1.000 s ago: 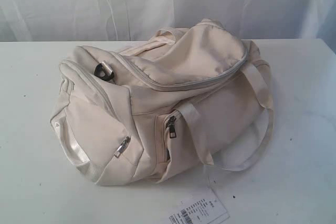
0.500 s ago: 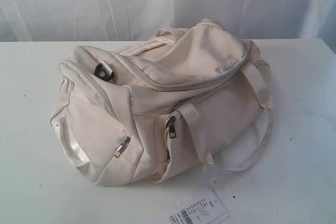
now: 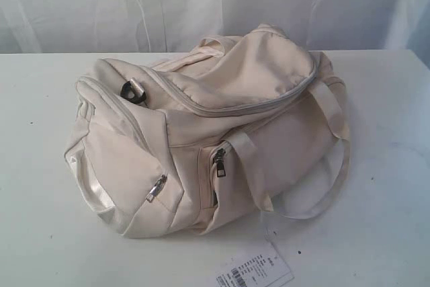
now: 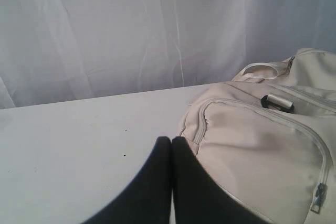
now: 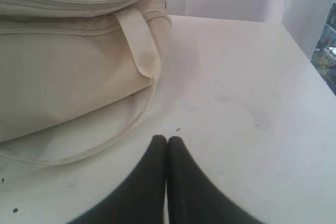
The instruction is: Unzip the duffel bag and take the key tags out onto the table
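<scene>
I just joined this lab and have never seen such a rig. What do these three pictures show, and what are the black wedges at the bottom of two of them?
It is a robot with two arms, each ending in a two-fingered gripper. One camera stands off the arms and sees the whole table; the other two ride on the wrists. The black wedges are the left gripper and right gripper, both shut and holding nothing. On the table lies a cream duffel bag, its top zipper closed, with a paper label beside it. No key tags show.
</scene>
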### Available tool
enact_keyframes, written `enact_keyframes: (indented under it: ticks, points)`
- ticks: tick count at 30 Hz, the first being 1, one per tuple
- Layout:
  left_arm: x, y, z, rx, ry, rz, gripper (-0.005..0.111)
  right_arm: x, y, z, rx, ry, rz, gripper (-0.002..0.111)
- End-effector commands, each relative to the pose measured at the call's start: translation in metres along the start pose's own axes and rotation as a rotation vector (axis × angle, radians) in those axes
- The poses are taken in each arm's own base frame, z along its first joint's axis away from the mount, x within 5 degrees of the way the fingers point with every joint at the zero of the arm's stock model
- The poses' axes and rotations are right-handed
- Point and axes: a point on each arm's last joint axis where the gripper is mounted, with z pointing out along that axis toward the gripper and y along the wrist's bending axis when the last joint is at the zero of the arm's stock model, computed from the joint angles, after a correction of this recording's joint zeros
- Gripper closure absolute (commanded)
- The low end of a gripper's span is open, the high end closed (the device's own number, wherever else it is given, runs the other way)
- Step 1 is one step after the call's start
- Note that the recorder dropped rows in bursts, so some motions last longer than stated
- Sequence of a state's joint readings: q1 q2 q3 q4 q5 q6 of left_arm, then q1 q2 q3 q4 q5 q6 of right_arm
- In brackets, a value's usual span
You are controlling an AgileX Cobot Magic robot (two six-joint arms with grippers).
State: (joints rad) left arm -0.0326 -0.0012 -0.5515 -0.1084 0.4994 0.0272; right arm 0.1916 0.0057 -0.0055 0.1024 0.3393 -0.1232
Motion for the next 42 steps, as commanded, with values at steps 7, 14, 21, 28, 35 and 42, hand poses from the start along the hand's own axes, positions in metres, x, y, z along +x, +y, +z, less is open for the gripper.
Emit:
enact_keyframes:
  ticks: [7, 14, 21, 28, 35, 42]
  points:
    - [-0.003, -0.001, -0.001, 0.011, -0.020, -0.014, 0.107, -0.009, -0.002, 0.000, 0.023, -0.119, -0.019, 0.108]
    - [-0.003, -0.001, -0.001, 0.012, -0.020, -0.016, 0.107, -0.045, -0.007, -0.013, 0.068, -0.545, 0.036, 0.108]
    - [-0.005, -0.012, 0.000, 0.142, -0.010, -0.196, 0.107, -0.071, -0.011, -0.037, 0.124, -0.937, 0.037, 0.108]
    - [0.000, -0.036, 0.049, 0.513, 0.375, -0.136, 0.107, -0.091, -0.010, -0.038, -0.018, -0.729, 0.369, 0.108]
    - [-0.027, -0.054, 0.116, 0.895, 0.394, -0.146, 0.107, -0.176, -0.003, 0.031, -0.041, -0.083, 0.246, 0.108]
    - [-0.010, -0.049, 0.170, 0.845, 0.465, -0.323, 0.064, -0.184, 0.021, 0.108, -0.163, 0.347, 0.239, 0.108]
